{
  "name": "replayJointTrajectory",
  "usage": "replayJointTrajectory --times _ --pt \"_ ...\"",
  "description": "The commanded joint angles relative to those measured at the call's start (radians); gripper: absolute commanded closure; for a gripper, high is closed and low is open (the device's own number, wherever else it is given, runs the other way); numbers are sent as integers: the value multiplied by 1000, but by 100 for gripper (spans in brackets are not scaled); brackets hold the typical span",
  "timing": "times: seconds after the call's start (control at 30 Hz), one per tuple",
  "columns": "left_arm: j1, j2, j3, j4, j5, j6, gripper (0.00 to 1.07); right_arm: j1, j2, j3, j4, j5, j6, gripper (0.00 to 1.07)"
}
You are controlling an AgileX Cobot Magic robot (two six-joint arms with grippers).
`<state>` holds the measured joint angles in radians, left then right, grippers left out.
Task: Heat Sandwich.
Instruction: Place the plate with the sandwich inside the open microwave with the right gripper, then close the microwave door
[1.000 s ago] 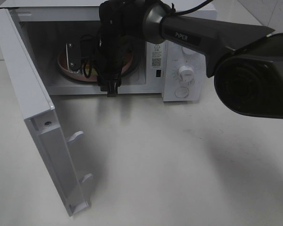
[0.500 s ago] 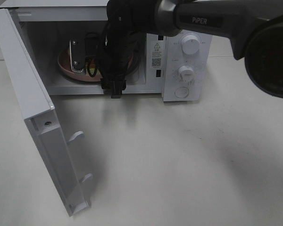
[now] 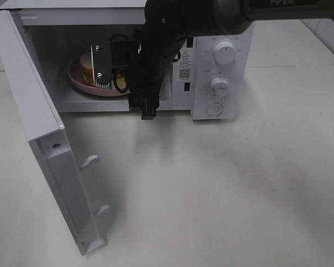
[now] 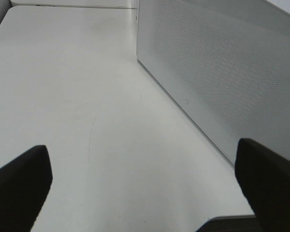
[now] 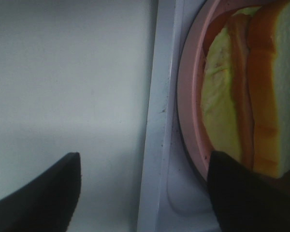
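Observation:
The sandwich [image 3: 86, 60] lies on a round pink plate [image 3: 78, 80] inside the open microwave [image 3: 222, 33]. In the right wrist view the sandwich [image 5: 253, 96] shows white bread, tan crust and pale green-yellow filling, on the plate [image 5: 187, 101]. My right gripper [image 3: 108, 75] reaches across to the microwave's mouth, just in front of the plate. In its wrist view the right gripper [image 5: 145, 193] is open and empty, with the sandwich beyond one fingertip [image 5: 241, 198]. My left gripper [image 4: 145, 186] is open and empty over the table, out of the high view.
The microwave door [image 3: 39, 128] stands swung open at the left, with two latch hooks [image 3: 89, 161] sticking out. Two knobs [image 3: 219, 86] and a button are on the right panel. A white dotted microwave panel [image 4: 217, 72] lies beside my left gripper. The table [image 3: 211, 189] is white.
My right arm has shifted slightly to the right, still at the microwave's mouth. The sandwich on its plate has stayed inside and shows more.

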<state>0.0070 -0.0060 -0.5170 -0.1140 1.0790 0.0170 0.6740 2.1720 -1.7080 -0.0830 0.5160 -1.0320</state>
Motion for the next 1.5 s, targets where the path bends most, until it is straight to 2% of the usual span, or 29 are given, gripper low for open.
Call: replayJointTrajectory --times 0.03,0.1,0.2,0.27,0.37,0.53,0.67,1.07,1.5 --pt "-5 -19 3 -3 -10 -1 9 3 -67 104 4 -73 9 36" --pt "-5 -19 3 -3 -10 -1 9 3 -77 124 4 -86 9 36" --pt "-5 -19 3 -3 -10 -1 9 3 -134 215 4 -140 9 36" --pt "-5 -19 3 -3 -10 -1 9 3 -144 233 4 -150 9 36" --pt "-5 -19 3 -3 -10 -1 9 3 -201 324 5 -191 9 36" --pt "-5 -19 3 -3 -10 -1 9 3 -258 399 5 -219 9 36" --pt "-5 -19 3 -3 -10 -1 9 3 -335 498 8 -257 9 36" --pt "-5 -19 3 -3 -10 -1 9 3 -512 677 17 -261 14 36" --pt "-5 -19 3 -3 -10 -1 9 3 -719 837 48 -251 352 36"
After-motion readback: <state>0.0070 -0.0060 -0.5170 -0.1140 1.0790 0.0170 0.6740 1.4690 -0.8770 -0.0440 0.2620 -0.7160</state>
